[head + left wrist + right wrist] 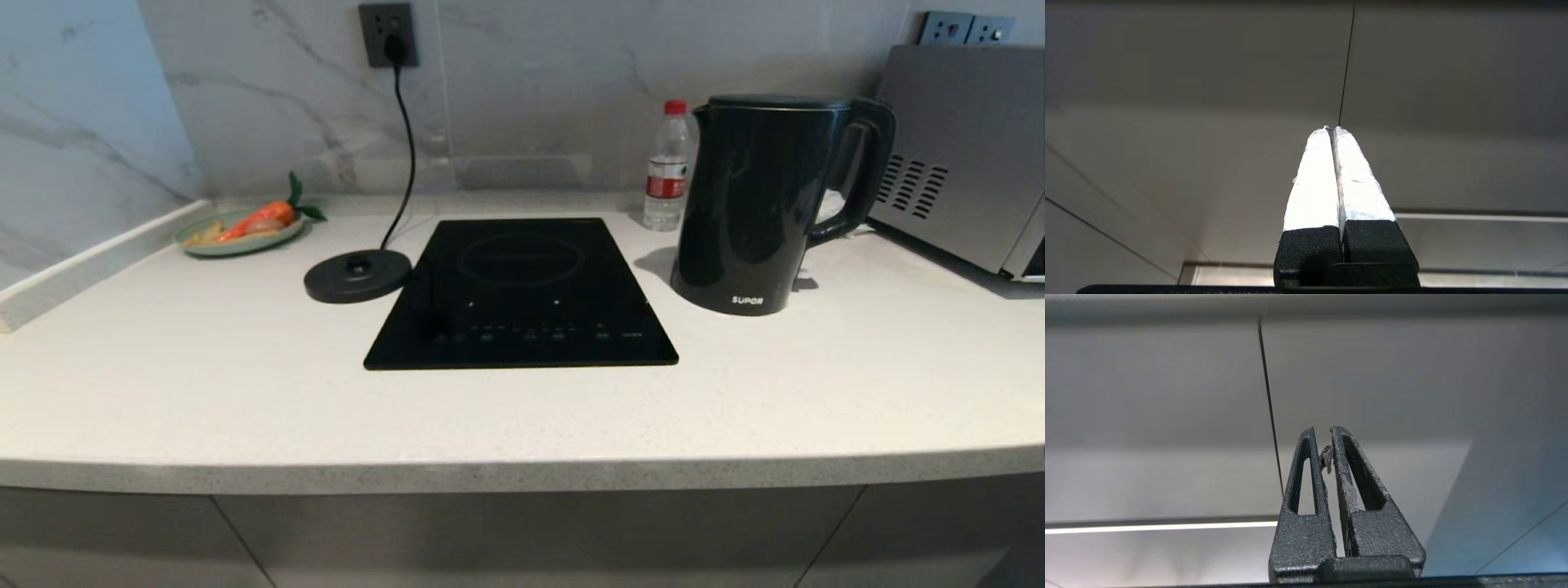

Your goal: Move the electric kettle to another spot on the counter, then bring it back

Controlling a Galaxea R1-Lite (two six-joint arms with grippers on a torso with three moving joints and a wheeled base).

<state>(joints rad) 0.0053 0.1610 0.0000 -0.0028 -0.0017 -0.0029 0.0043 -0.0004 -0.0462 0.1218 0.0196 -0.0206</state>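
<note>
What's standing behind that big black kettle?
Behind the electric kettle, toward the wall, stands a water bottle with a red cap. Whatever is directly behind the kettle's body is hidden.

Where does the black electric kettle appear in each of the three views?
Head view: the kettle stands on the counter, right of the cooktop.
Left wrist view: not in it.
Right wrist view: not in it.
Shared landmark: grey cabinet fronts, with a dark seam in both wrist views.

On the desk point(204, 384) are counted one electric kettle point(755, 204), one base disc point(357, 275), one cooktop point(522, 290), one water bottle point(668, 166), one plate point(239, 234), one microwave point(963, 155).
</note>
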